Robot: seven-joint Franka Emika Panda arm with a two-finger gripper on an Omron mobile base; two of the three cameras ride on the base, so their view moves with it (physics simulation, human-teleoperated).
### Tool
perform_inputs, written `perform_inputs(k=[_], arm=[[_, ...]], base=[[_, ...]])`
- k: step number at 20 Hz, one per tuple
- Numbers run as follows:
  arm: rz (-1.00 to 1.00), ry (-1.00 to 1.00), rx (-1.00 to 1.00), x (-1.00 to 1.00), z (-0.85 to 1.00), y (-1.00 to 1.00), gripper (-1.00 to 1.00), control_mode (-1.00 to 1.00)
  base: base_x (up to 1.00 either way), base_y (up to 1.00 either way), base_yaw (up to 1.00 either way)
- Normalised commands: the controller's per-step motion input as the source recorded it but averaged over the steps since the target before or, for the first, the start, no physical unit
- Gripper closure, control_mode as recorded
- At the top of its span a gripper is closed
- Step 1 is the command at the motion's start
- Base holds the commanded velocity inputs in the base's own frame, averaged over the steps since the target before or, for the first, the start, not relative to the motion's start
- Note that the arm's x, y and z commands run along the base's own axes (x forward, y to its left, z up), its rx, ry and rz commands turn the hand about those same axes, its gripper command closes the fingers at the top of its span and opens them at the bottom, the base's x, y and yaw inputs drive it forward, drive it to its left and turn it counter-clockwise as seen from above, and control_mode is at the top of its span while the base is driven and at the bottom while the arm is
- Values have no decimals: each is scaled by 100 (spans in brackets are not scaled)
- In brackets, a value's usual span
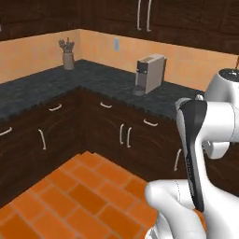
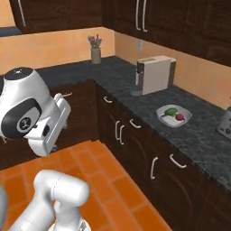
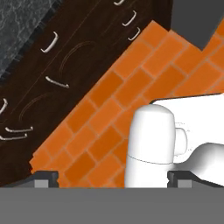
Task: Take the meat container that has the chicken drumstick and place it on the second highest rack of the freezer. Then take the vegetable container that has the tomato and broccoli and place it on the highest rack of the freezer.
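The tool (image 3: 112,178) points down at the orange tiled floor (image 3: 131,83), its two dark fingertips (image 3: 46,178) spread wide apart with nothing between them, so nothing is carried. The arm looks folded in a travel pose, likely while the base drives toward the work. The vegetable container (image 2: 174,116), a pale dish, sits on the dark tabletop (image 2: 135,85) near its front edge, holding the broccoli (image 2: 170,111) and the tomato (image 2: 180,117) side by side. A boxy coffee machine (image 2: 155,74) stands just beyond it toward the corner, and a utensil jar (image 2: 95,54) sits in the far corner. A toaster-like appliance (image 2: 225,122) stands near the dish on the other side; both neighbours could crowd a reach
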Motion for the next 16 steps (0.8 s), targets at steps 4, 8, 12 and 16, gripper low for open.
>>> perform_inputs(k=[4,8,12,16], arm=[[0,0,0,0,0,0,-100,100],[0,0,0,0,0,0,-100,100],[0,0,0,0,0,0,-100,100],[0,0,0,0,0,0,-100,100]], base=[[85,10,-56],[91,29,-55],[92,33,-55],[89,28,-55]])
